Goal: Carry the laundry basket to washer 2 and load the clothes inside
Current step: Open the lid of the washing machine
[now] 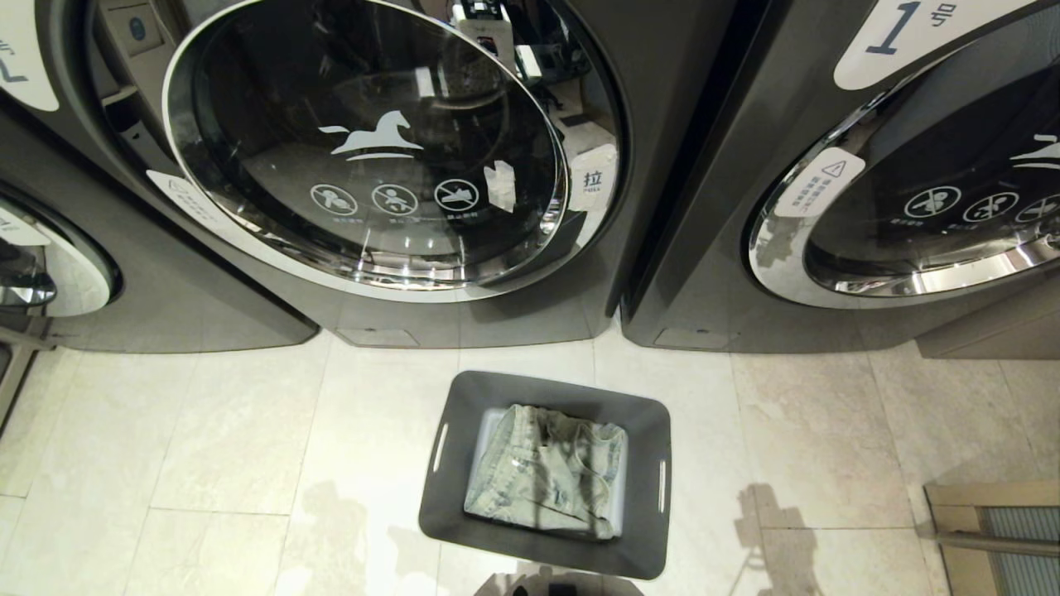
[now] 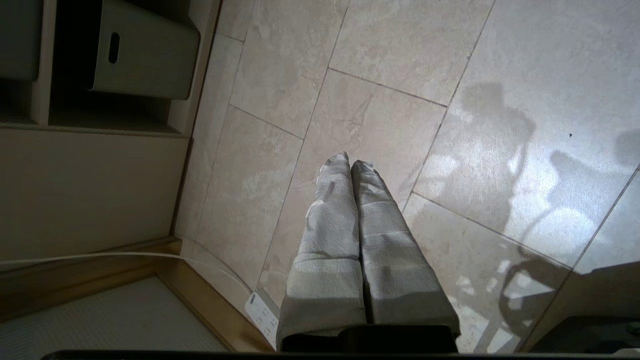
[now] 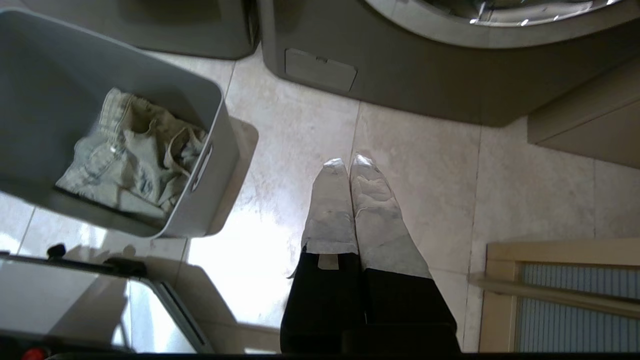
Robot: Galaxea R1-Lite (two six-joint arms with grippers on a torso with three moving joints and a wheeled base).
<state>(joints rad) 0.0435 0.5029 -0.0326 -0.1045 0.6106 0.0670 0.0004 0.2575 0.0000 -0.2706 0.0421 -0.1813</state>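
Observation:
The grey laundry basket [image 1: 445, 505] stands on the floor tiles, just in front of the gap between the two washers. The clothes [image 1: 546, 472], a pale denim garment, lie crumpled inside it. Washer 2 [image 1: 497, 306] rises straight ahead, and its round chrome-rimmed glass door [image 1: 364, 149] is shut. Neither gripper shows in the head view. My right gripper [image 3: 348, 162] hangs shut and empty over bare tiles, to the right of the laundry basket [image 3: 220, 150] and the clothes [image 3: 135, 155]. Over the floor, away from the basket, my left gripper [image 2: 350, 162] is shut with nothing in it.
Washer 1 [image 1: 704, 248] stands to the right of washer 2, and another machine [image 1: 50, 273] stands at the far left. A wood-framed panel [image 1: 994, 530] lies low on the right. On my left a shelf unit holds a grey bin [image 2: 145, 55].

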